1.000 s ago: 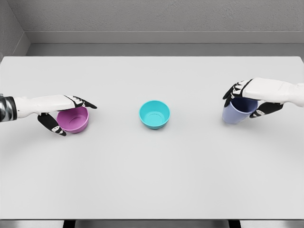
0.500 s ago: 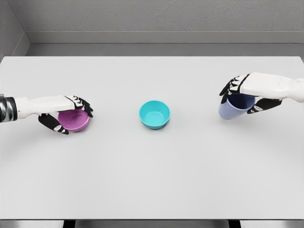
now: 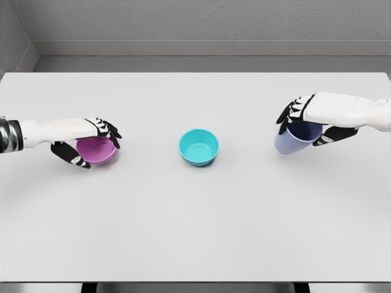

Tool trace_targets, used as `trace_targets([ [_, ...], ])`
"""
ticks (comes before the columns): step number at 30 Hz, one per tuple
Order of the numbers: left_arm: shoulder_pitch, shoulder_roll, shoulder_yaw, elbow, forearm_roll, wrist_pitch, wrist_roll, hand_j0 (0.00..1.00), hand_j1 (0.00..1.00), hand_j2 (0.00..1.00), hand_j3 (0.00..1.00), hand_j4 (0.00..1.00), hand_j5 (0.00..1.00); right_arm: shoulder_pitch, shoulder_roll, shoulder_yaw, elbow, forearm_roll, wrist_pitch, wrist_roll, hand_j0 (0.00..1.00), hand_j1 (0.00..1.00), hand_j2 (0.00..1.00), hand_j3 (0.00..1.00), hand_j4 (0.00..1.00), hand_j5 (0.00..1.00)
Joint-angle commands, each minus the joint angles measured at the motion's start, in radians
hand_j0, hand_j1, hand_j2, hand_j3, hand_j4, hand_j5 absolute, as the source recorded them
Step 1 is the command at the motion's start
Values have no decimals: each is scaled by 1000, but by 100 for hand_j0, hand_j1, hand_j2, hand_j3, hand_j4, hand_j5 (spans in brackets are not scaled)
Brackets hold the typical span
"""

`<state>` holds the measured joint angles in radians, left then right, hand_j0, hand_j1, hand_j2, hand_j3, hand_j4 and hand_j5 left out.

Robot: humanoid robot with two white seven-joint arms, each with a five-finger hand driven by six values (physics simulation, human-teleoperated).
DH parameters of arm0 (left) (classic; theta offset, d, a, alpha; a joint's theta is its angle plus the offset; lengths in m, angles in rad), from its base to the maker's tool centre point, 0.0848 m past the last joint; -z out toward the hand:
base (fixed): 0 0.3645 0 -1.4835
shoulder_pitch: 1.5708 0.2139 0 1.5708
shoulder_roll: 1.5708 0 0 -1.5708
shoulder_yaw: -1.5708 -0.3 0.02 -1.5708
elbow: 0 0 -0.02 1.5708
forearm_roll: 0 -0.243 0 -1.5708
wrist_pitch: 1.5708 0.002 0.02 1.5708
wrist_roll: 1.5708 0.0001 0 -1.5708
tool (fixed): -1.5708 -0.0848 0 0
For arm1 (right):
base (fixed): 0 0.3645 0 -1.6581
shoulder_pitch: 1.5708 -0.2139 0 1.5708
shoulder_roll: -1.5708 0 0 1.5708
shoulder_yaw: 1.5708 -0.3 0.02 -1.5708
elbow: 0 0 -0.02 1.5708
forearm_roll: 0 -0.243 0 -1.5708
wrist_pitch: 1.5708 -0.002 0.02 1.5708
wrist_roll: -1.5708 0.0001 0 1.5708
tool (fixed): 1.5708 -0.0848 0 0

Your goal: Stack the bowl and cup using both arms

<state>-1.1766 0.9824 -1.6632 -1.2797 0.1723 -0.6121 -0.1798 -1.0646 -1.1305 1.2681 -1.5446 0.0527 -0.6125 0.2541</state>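
Your left hand [image 3: 91, 141] is closed on the pink bowl [image 3: 98, 151] at 9 o'clock; your right hand [image 3: 303, 122] grips the cup [image 3: 292, 140] at 3 o'clock, tilted. The teal bowl [image 3: 199, 147] sits mid-surface [image 3: 195, 226], likely the stacking base.

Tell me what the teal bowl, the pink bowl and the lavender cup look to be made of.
Teal round bowl: likely plastic, with a flat even colour and a soft matte sheen. Pink round bowl, in the left hand: the same smooth matte look. Lavender cup, in the right hand: smooth, opaque, probably plastic. As renders, none is certain.
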Motion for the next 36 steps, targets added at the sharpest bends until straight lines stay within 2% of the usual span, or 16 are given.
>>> trace_targets([
  [1,0,-2,11,-4,9,1,0,70,70,70,70,70,70,0,2,-3,-2,-8,2,-1,62,62,62,62,62,62],
  [6,-2,-8,31,-6,9,1,-1,70,70,70,70,70,70,0,2,-4,-3,-8,2,-2,62,62,62,62,62,62],
  [36,-64,-140,31,-4,9,1,-3,70,70,70,70,70,70,-12,15,-7,-14,-16,2,-6,62,62,62,62,62,62],
])
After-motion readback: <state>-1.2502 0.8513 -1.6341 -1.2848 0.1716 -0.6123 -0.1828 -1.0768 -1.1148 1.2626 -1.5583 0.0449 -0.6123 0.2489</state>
